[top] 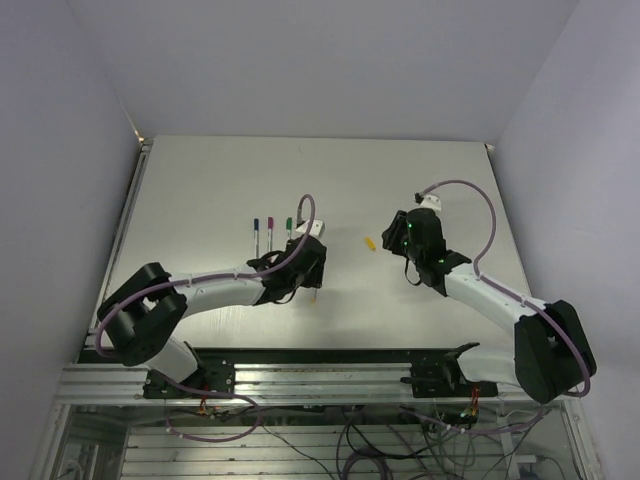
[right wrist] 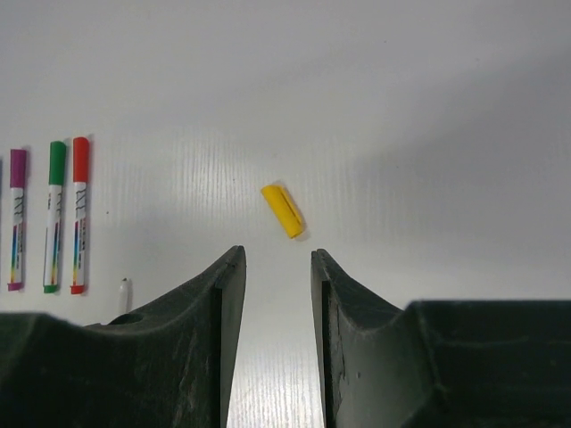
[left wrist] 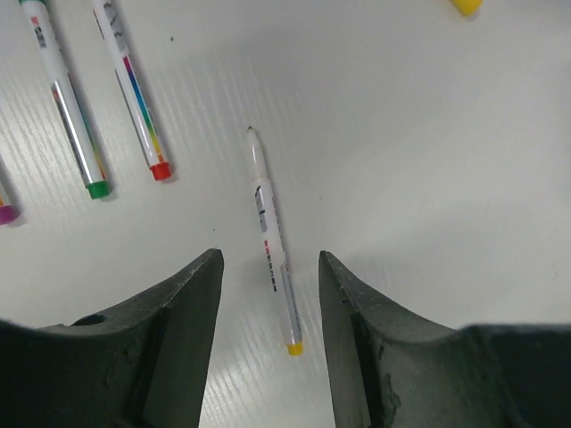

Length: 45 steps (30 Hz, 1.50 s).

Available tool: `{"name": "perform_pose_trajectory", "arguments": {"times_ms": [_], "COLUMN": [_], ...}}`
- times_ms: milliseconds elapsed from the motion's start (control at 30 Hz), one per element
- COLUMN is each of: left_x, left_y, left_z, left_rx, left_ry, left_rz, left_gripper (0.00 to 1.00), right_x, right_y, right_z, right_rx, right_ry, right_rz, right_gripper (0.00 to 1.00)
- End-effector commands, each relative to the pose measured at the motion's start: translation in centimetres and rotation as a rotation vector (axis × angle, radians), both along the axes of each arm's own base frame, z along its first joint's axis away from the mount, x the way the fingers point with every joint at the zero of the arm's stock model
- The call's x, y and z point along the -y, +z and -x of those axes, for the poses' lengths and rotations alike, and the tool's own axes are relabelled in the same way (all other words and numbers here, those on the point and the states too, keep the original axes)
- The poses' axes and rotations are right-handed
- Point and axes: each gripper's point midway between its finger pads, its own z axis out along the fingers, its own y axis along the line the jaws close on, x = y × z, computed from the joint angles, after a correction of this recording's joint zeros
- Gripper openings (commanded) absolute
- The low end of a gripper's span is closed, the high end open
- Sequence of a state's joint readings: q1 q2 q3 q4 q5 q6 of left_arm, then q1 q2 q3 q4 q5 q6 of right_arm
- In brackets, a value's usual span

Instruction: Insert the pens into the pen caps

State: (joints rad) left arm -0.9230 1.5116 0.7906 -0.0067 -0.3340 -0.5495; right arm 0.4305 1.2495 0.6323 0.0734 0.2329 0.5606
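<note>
An uncapped grey pen with a yellow end lies on the table between the open jaws of my left gripper. The jaws stand on either side of it and do not touch it. The yellow cap lies loose just ahead of the fingertips of my open, empty right gripper. In the top view the cap lies between the left gripper and the right gripper. The pen's tip shows at the left of the right wrist view.
Capped pens lie side by side left of the grippers: purple, green and red, with a blue one furthest left in the top view. The white table has a rail along its near edge.
</note>
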Motion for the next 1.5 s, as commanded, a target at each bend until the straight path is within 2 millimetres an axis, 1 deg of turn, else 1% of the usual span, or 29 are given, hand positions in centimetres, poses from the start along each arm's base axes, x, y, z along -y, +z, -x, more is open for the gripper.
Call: {"name": "perform_pose_trajectory", "arguments": {"times_ms": [0, 167, 300, 500, 600, 833, 933, 1033, 1133, 1200, 1267, 1367, 1467], "left_x": [-0.1, 0.2, 0.4, 0.0, -0.5, -1.8, -2.5, -3.3, -3.4, -3.0, -2.2, -1.1, -0.3], "left_y": [-1.3, -2.6, -3.2, -4.2, -4.8, -6.0, -6.5, -7.0, -7.5, -7.5, -7.0, -5.6, -4.0], "left_z": [0.4, 0.7, 1.0, 1.2, 1.4, 1.5, 2.0, 2.6, 3.3, 3.7, 4.1, 4.4, 4.3], "left_rx": [-0.018, -0.039, -0.050, -0.067, -0.082, -0.121, -0.144, -0.163, -0.181, -0.189, -0.186, -0.169, -0.143], "left_ry": [0.004, -0.010, -0.020, -0.015, -0.008, 0.009, 0.002, -0.001, -0.024, -0.050, -0.080, -0.115, -0.134], "left_rz": [-0.065, -0.092, -0.101, -0.145, -0.184, -0.299, -0.344, -0.369, -0.356, -0.321, -0.262, -0.177, -0.126], "left_gripper": [0.57, 0.57, 0.56, 0.55, 0.53, 0.36, 0.25, 0.08, 0.07, 0.07, 0.07, 0.07, 0.07], "right_x": [-1.2, -2.0, -2.2, -2.5, -2.5, -2.7, -2.8, -3.0, -3.3, -3.4, -3.5, -3.6, -3.8], "right_y": [1.3, 1.2, 0.7, 0.0, -0.5, -1.2, -1.5, -2.2, -3.2, -4.1, -5.0, -6.0, -6.6], "right_z": [-1.2, -1.9, -2.5, -2.8, -3.0, -3.5, -3.8, -4.0, -4.2, -4.3, -4.4, -4.4, -4.6], "right_rx": [0.048, 0.058, 0.037, 0.033, 0.023, 0.007, -0.002, -0.019, -0.049, -0.078, -0.107, -0.140, -0.153], "right_ry": [0.056, 0.097, 0.112, 0.127, 0.129, 0.134, 0.134, 0.144, 0.163, 0.178, 0.190, 0.211, 0.227], "right_rz": [-0.014, -0.009, 0.019, 0.029, 0.039, 0.054, 0.058, 0.065, 0.081, 0.102, 0.121, 0.142, 0.157], "right_gripper": [0.35, 0.35, 0.35, 0.35, 0.35, 0.34, 0.34, 0.34, 0.34, 0.33, 0.33, 0.33, 0.33]}}
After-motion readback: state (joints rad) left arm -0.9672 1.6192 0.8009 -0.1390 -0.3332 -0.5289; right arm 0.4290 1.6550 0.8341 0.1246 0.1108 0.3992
